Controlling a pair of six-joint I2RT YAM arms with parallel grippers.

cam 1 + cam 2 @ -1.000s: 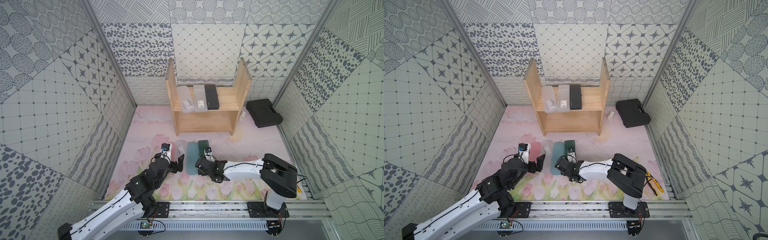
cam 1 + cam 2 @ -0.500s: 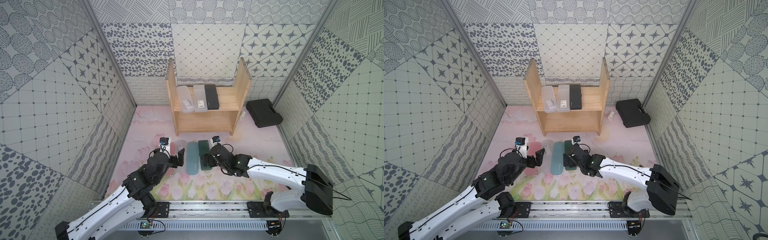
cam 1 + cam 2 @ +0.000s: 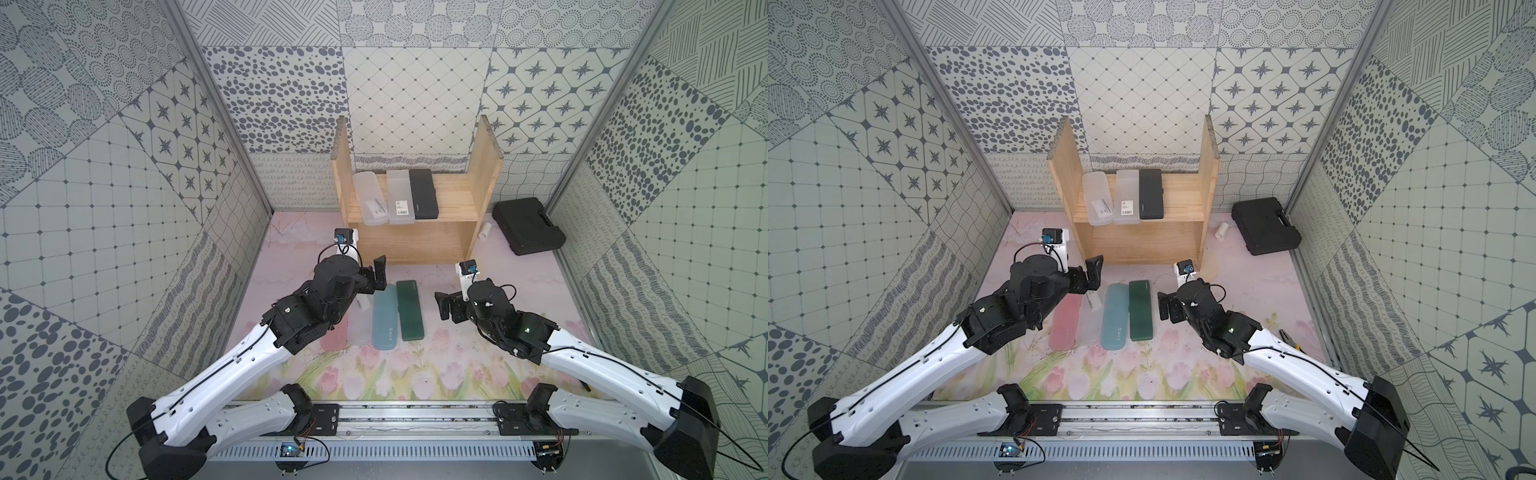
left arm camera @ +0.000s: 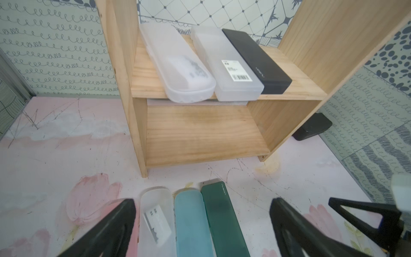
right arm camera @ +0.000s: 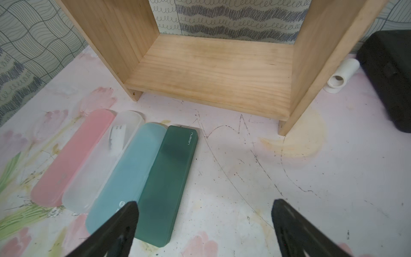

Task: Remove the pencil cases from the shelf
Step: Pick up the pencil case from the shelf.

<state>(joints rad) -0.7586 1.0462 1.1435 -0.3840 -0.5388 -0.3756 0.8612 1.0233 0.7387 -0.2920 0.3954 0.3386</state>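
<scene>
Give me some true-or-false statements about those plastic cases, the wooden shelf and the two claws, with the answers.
1. Three slim plastic cases lie on the upper board of the light-wood two-tier shelf: a rounded frosted clear case, a rectangular frosted clear case and a black case. True.
2. The shelf's lower board holds a case. False: nothing lies on it.
3. A translucent pink case, a third frosted clear case, a light blue case and a dark green case lie side by side on the flower-printed mat. True.
4. One gripper is clamped on the dark green case. False: the left gripper and the right gripper both stand open, holding nothing.
5. The black moulded toolbox lies beside the shelf. True.
</scene>
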